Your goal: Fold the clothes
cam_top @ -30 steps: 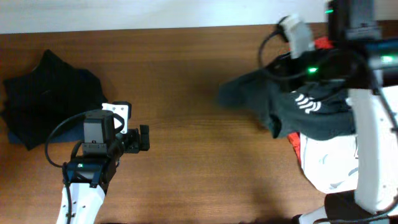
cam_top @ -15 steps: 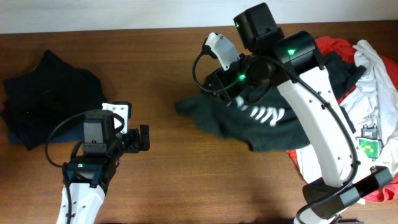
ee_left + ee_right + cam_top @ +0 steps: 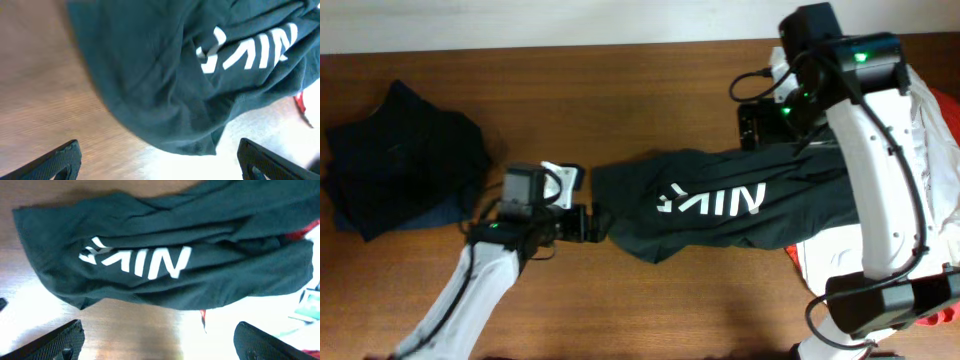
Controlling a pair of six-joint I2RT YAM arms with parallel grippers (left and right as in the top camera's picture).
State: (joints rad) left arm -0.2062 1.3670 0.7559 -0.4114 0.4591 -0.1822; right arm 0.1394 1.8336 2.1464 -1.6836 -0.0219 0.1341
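Left end effector (image 3: 603,222) at shirt (image 3: 700,228) edge

1 black T-shirt (image 3: 720,205) (white lettering upward) lies rumpled and stretched across the tabletop (image 3: 650,90), dark folded shirts (image 3: 400,165) far left, red and white ones (image 3: 932,110) heaped right.
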